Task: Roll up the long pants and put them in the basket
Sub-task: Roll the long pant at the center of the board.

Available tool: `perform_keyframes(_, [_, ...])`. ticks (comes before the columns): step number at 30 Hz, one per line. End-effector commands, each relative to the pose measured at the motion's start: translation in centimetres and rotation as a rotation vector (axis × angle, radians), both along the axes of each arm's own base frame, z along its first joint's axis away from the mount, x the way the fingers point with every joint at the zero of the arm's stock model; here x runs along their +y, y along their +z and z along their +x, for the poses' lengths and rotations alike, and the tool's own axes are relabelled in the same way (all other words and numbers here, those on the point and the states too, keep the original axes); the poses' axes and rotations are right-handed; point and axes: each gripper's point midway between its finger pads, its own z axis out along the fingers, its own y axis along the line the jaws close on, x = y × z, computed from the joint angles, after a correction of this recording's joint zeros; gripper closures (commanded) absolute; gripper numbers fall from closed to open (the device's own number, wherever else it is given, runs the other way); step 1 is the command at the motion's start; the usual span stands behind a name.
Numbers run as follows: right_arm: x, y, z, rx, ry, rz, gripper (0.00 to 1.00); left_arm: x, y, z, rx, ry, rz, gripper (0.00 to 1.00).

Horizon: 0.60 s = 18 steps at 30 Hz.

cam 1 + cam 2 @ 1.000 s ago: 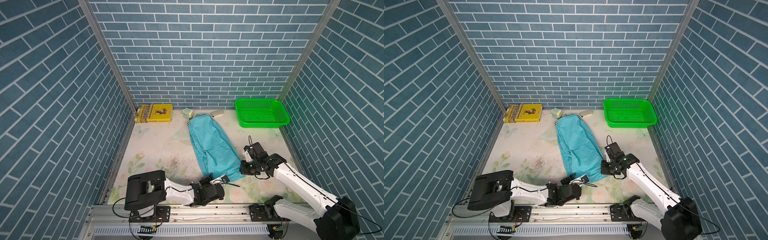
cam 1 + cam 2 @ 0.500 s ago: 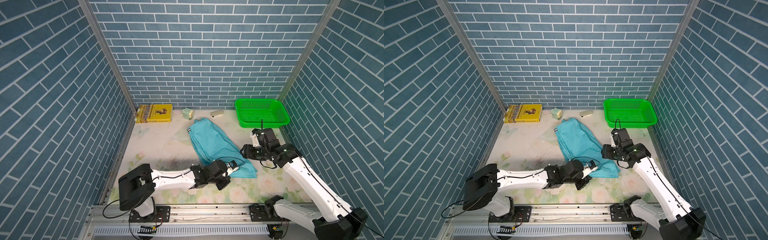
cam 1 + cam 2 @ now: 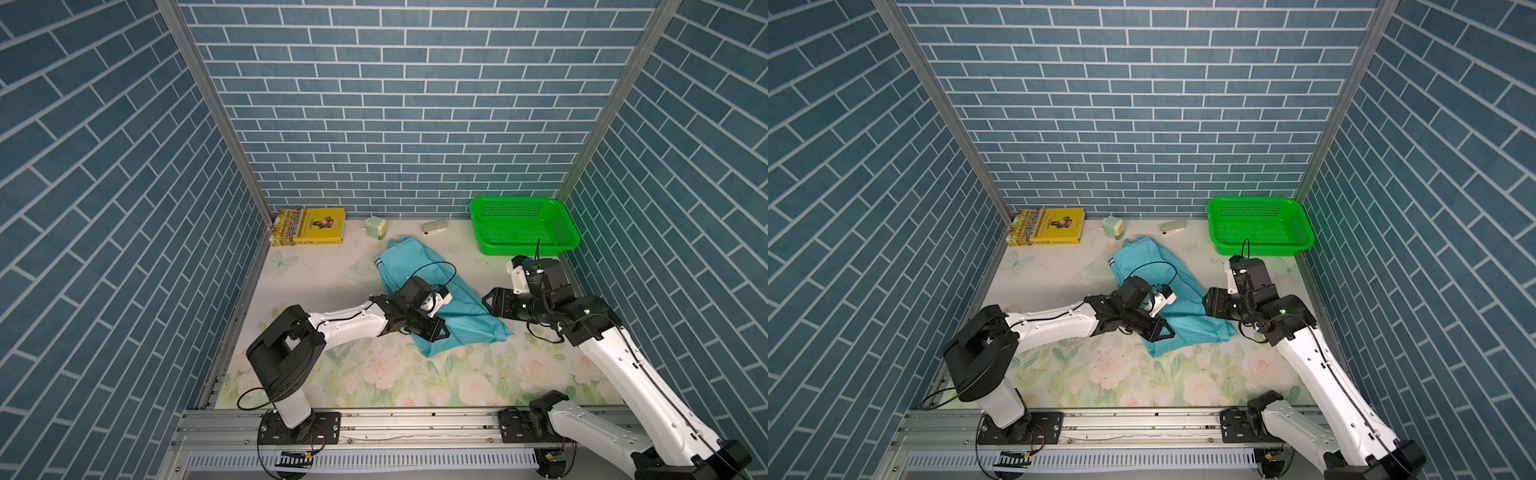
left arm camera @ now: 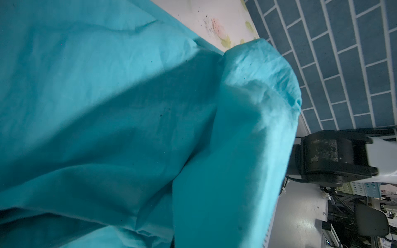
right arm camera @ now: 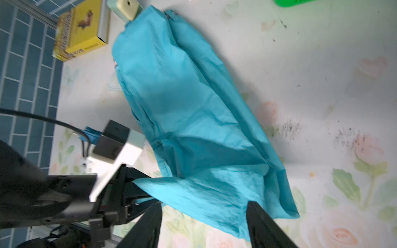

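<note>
Looking down on the floral desk (image 3: 307, 291), I see the pants (image 3: 405, 259) lying rumpled between my two claws, a long teal shape running away from them toward the far wall.

My left claw (image 3: 437, 331) is clamped on a near corner of the pants. In the right wrist view that corner runs straight into its jaws and is drawn up over the cloth beneath. The left wrist view is almost filled with teal folds of the pants (image 4: 107, 107).

My right claw (image 3: 491, 300) is spread wide and holds nothing. It hovers well above the desk, just off the edge of the pants opposite the left claw, and points at the cloth. In the right wrist view its two dark fingers (image 5: 260, 223) stand well apart, with the loose near end of the pants showing between them. They do not touch the cloth.

The striped waistband (image 3: 378, 263) is at the end of the pants farthest from both claws.

Along the far wall, a yellow book (image 3: 309, 226) lies well beyond the left claw, and a green basket (image 3: 515, 200) sits near and beyond the right claw. Between them rest a pale green object (image 3: 375, 226) and a beige object (image 3: 434, 227).
</note>
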Motion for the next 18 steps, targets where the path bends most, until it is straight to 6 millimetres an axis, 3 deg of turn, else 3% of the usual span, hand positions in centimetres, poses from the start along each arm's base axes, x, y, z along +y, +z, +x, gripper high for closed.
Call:
perform_keyframes(1, [-0.5,-2.8,-1.6,0.069,-0.099,0.083,0.25,0.2,0.0,-0.1,-0.004,0.001,0.013,1.0])
perform_keyframes(4, [-1.2,-5.1,-3.2,0.118,-0.216,0.178,0.19,0.5,-0.5,-0.2,-0.005,-0.001,0.018,1.0])
perform_keyframes(5, [-0.9,-5.8,-3.9,0.142,-0.233,0.229,0.03,0.6,-0.8,-0.3,-0.005,0.001,0.023,1.0])
perform_keyframes(6, [-1.0,-6.3,-4.2,0.159,-0.255,0.25,0.01,0.7,-0.9,-0.2,-0.006,0.003,0.026,1.0])
perform_keyframes(12, [-0.7,-8.6,-5.0,0.27,-0.38,0.352,0.0,1.0,-1.6,0.0,-0.019,0.017,0.049,1.0])
perform_keyframes(18, [0.4,-10.0,-3.4,0.297,-0.513,0.569,0.0,0.7,-1.3,-0.4,-0.034,0.0,0.029,1.0])
